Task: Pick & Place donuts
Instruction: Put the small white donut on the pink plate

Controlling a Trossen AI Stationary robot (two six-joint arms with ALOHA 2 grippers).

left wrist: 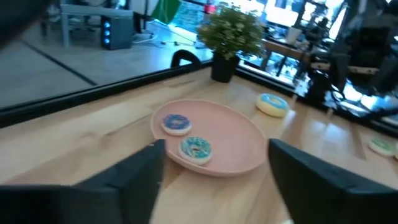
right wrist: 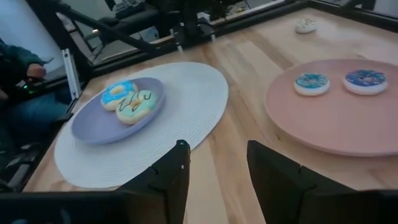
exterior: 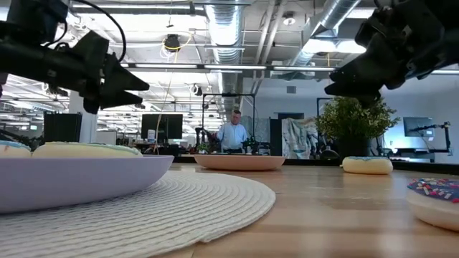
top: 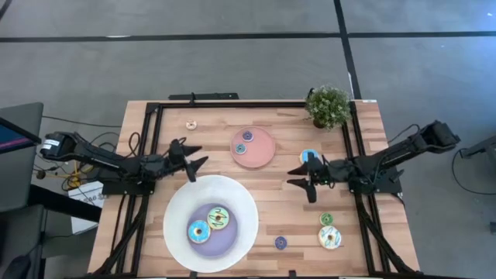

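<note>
Left gripper (top: 195, 164): fingers apart, nothing held, raised above the table at the big white plate's (top: 178, 203) far rim. Blue donut (top: 198, 231) and green donut (top: 218, 218) lie touching in that plate's lavender centre, off to the side of and below its fingertips. Right gripper (top: 299, 177): fingers apart, empty, raised. Pink plate (top: 263, 159) ahead of it carries two small donuts (right wrist: 311, 83). White sprinkled donut (top: 330, 237) lies behind it, near the table edge.
</note>
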